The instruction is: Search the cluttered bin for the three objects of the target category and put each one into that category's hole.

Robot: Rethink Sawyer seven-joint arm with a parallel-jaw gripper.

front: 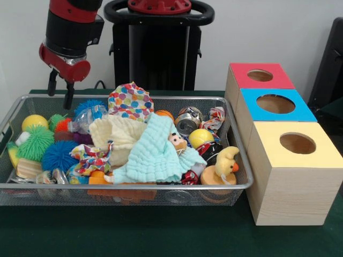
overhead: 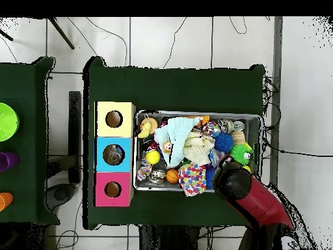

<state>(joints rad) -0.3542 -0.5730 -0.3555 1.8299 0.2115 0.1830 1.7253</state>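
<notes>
The wire-mesh bin [front: 128, 186] is full of mixed clutter; it also shows in the overhead view [overhead: 255, 118]. One see-through crinkly plastic piece [front: 87, 118] with light blue parts lies at the far left, behind the spiky balls. Another crinkly clear piece [front: 52, 177] lies at the front left. The blue-topped box's hole [front: 275, 104] is right of the bin; in the overhead view this hole [overhead: 114, 155] seems to have something in it. My gripper [front: 60, 94] is open and empty, above the bin's far left corner. In the overhead view the arm [overhead: 252, 197] hides it.
A red-topped box [front: 260, 75] and a yellow-topped box [front: 297, 143] flank the blue one. The bin holds a mint cloth [front: 157, 155], a cream cloth [front: 117, 134], a dotted cloth [front: 130, 100], crushed cans [front: 187, 121], spiky balls [front: 36, 142] and a yellow duck toy [front: 225, 163].
</notes>
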